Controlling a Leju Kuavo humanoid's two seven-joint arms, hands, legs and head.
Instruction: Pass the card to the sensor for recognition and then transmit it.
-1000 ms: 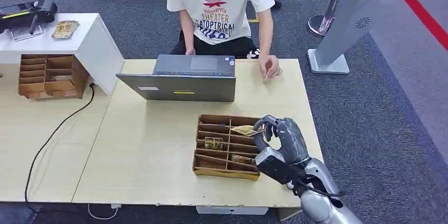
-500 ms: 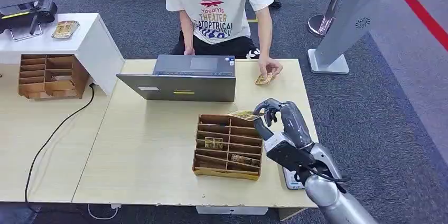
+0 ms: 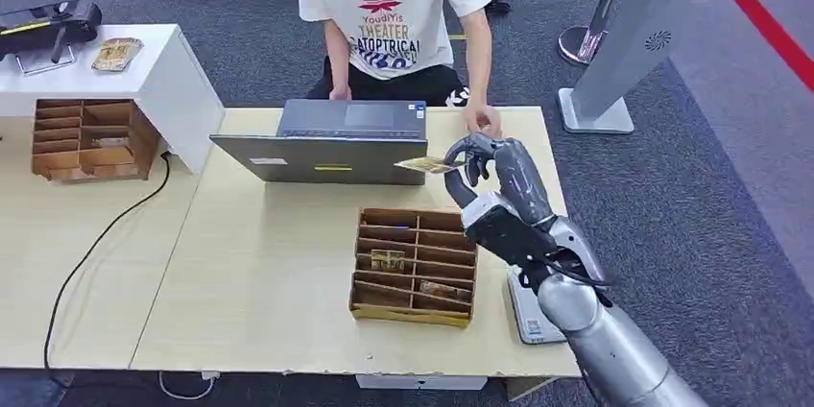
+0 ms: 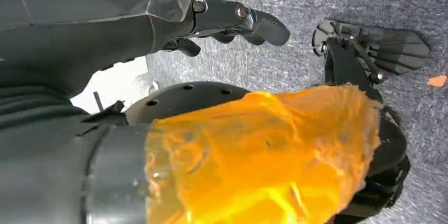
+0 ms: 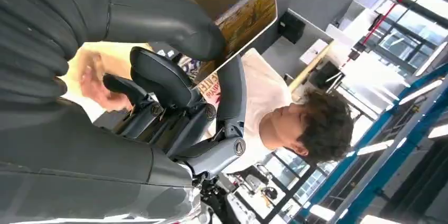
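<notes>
My right hand point(image 3: 499, 196) is raised above the table between the wooden organizer point(image 3: 411, 315) and the laptop point(image 3: 331, 148). It pinches a yellowish card point(image 3: 425, 165) between thumb and a finger, and the card sticks out flat toward the laptop. In the right wrist view the card point(image 5: 245, 20) lies under the thumb point(image 5: 158, 18). A flat grey sensor pad point(image 3: 531, 316) lies on the table right of the organizer, under my forearm. My left hand point(image 4: 232, 20) hangs over the carpet, its fingers stretched out and holding nothing.
A person point(image 3: 389, 13) sits behind the table with one hand point(image 3: 483, 121) just beyond my fingers. Two more cards point(image 3: 388, 259) lie in the organizer. At left stand a white cabinet point(image 3: 163, 71), a second organizer point(image 3: 86, 138) and a cable point(image 3: 96, 244).
My right hand has carried the card from above the organizer further up and away toward the laptop, uncovering the sensor pad. The person's hand held a card that is no longer in view.
</notes>
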